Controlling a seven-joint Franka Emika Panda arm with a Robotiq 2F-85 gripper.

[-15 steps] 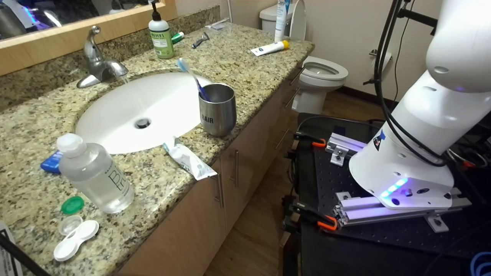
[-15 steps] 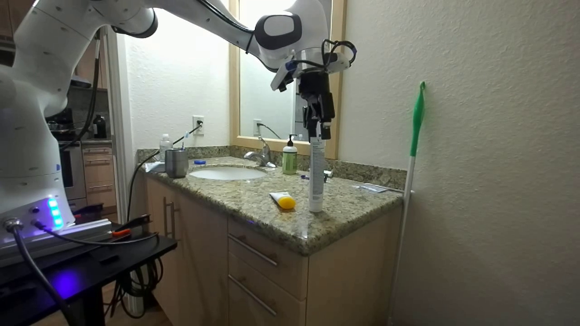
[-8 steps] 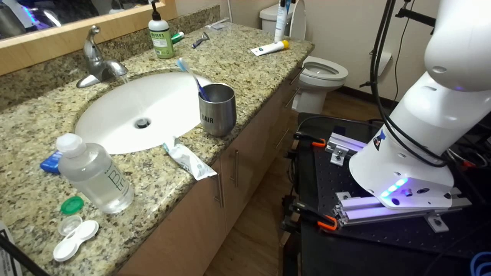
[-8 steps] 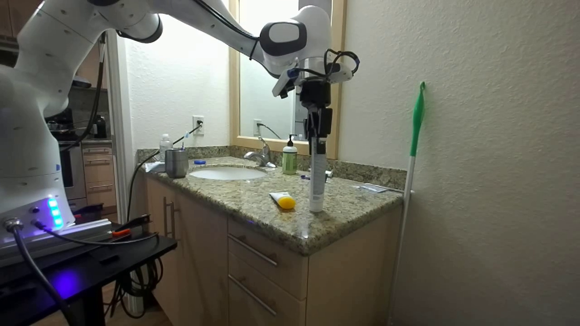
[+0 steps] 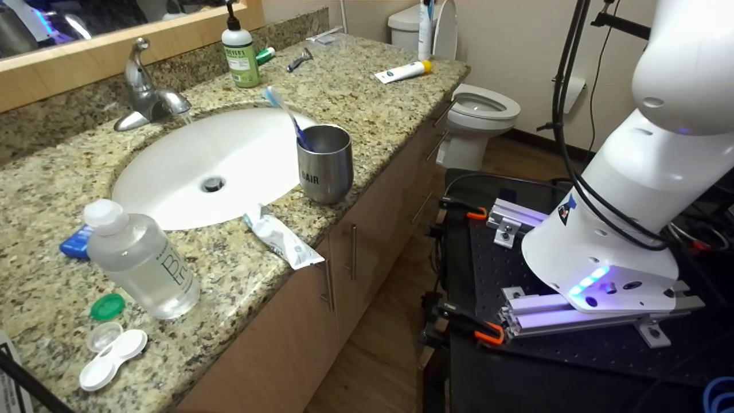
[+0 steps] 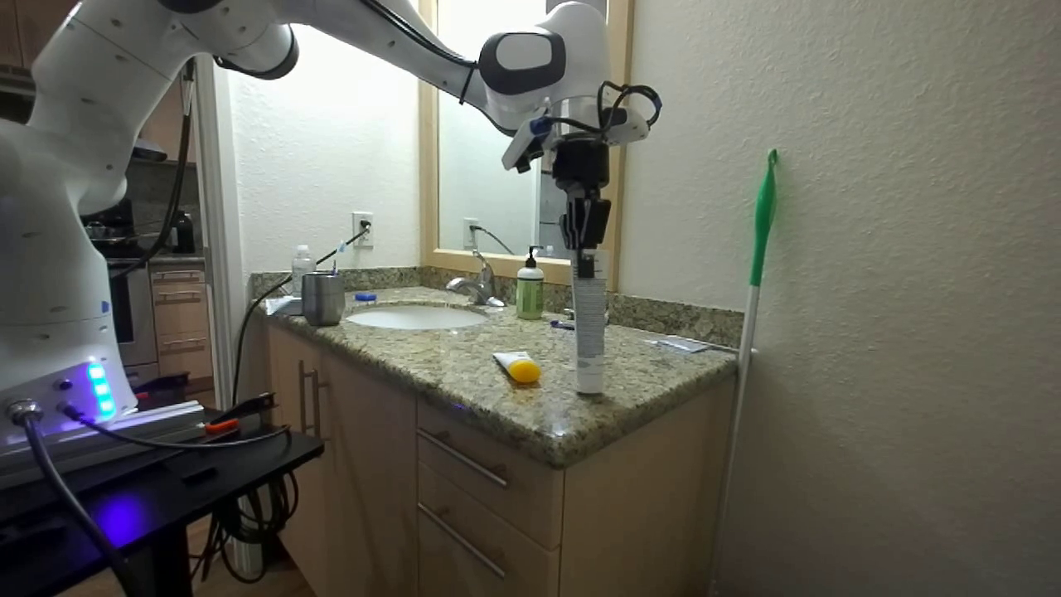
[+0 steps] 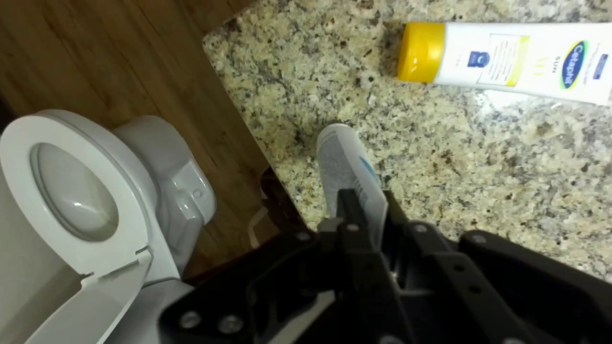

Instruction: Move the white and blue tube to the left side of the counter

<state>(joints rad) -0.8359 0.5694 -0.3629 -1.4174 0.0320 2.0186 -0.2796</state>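
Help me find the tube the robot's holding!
Find the granite counter and go to its end by the toilet. There, the black gripper pinches the top of a tall white tube. It's upright, while the yellow-capped tube beside it lies flat.

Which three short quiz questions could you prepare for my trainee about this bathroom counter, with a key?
1. Open: what is the gripper shut on?
2. True or false: a toothbrush leans inside the metal cup.
3. Choose the cap colour of the Cetaphil tube lying on the counter: (a) green, (b) yellow, (c) blue.

Key: 1. The white and blue tube. 2. True. 3. (b).
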